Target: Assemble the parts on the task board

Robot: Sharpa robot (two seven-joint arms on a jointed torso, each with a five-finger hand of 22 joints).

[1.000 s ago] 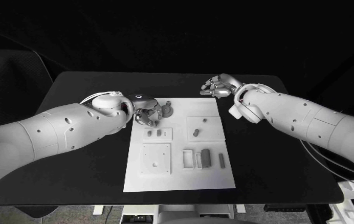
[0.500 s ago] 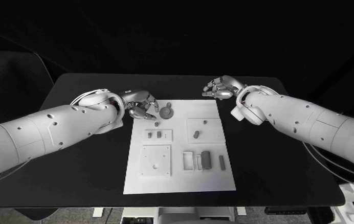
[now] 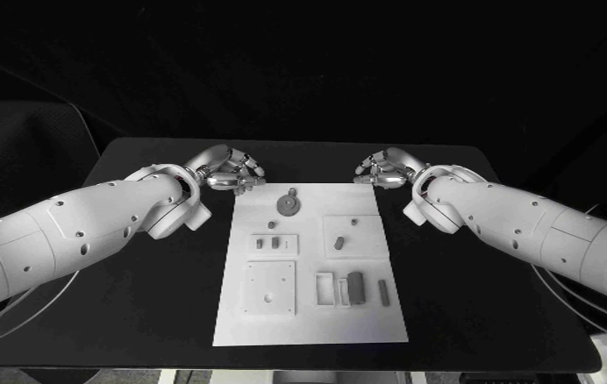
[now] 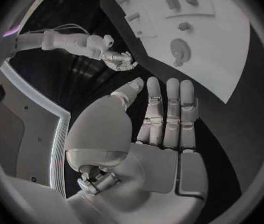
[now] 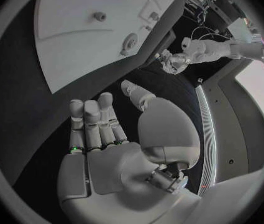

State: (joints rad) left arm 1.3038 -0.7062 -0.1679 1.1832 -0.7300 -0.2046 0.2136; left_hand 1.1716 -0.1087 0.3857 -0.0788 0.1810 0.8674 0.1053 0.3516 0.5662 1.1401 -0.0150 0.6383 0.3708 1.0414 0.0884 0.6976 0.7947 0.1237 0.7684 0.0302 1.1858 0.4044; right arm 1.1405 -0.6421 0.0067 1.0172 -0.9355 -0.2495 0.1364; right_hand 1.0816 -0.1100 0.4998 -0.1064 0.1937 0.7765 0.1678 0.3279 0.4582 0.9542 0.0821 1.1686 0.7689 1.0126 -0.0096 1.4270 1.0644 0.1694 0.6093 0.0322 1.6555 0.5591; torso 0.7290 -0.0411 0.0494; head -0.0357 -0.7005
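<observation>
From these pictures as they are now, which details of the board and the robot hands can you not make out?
- Head view: the palm of the left robot hand is hidden behind its own knuckles; the right robot hand likewise.
- Head view: the parts on the task board are too small to tell their exact shapes, or whether they sit in recesses.
- Left wrist view: the board's near end is cut off by the circle's rim.
- Right wrist view: the board is also cut off by the rim.

A black table (image 3: 152, 261) stands before dark surroundings.
</observation>
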